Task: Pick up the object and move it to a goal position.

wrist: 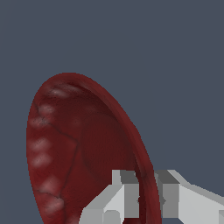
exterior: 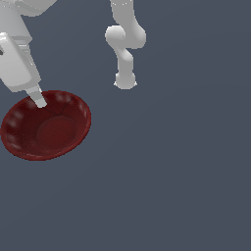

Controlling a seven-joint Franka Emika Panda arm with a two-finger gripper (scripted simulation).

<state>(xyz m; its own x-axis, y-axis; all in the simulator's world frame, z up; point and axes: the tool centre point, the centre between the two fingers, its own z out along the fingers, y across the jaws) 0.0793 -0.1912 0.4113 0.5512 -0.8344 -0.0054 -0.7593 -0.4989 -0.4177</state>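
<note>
The object, a dark red round bowl (exterior: 46, 128) with pale speckles around its rim, sits at the exterior view's left over the grey floor. My gripper (exterior: 38, 99) comes down on the bowl's far rim. One white finger (exterior: 39, 98) shows inside the bowl, and the other is hidden behind the wall. In the wrist view the bowl (wrist: 78, 148) looks steeply tilted, and its rim passes between the two fingers of my gripper (wrist: 148, 197). Both fingers press against that rim, so the gripper is shut on it. Whether the bowl rests on the floor cannot be told.
The arm's white base and lower links (exterior: 125, 54) stand at the back centre of the exterior view. Plain grey floor (exterior: 171, 171) spreads across the exterior view's right and front.
</note>
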